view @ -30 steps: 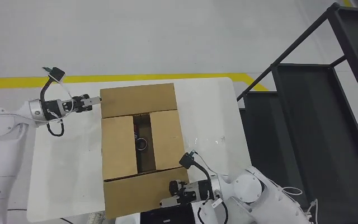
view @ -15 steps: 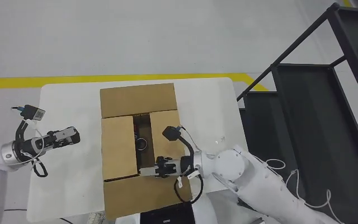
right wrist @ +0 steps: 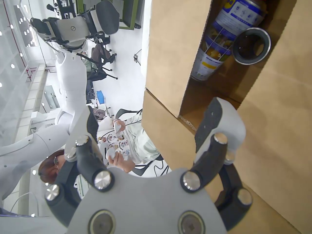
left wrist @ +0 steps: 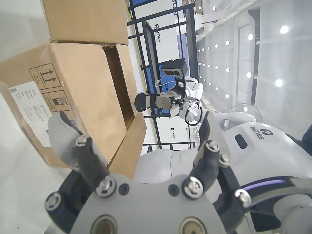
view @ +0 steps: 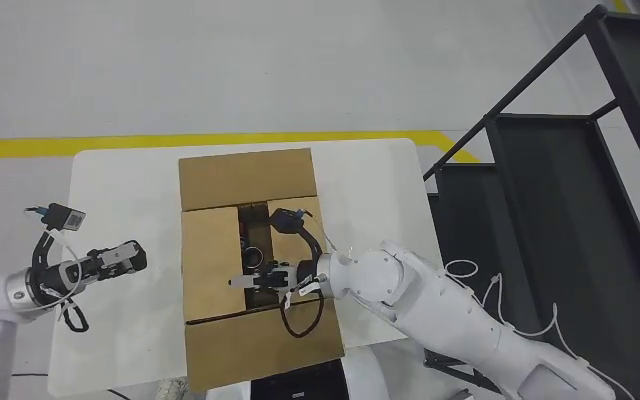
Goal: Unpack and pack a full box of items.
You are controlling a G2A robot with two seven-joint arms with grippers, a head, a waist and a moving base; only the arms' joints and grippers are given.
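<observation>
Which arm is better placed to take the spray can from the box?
Right: the right tool, open, hangs over the box opening near the spray can; the left tool is beside the box.

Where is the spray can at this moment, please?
In the right wrist view, the spray can lies inside the cardboard box, under the gap between its flaps, beside a metal-rimmed cylinder.

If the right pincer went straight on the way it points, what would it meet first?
Most likely the box's inner flap, whose corner sits between the open right pincer's fingertips; the spray can lies off-line. Depth is unclear.
</observation>
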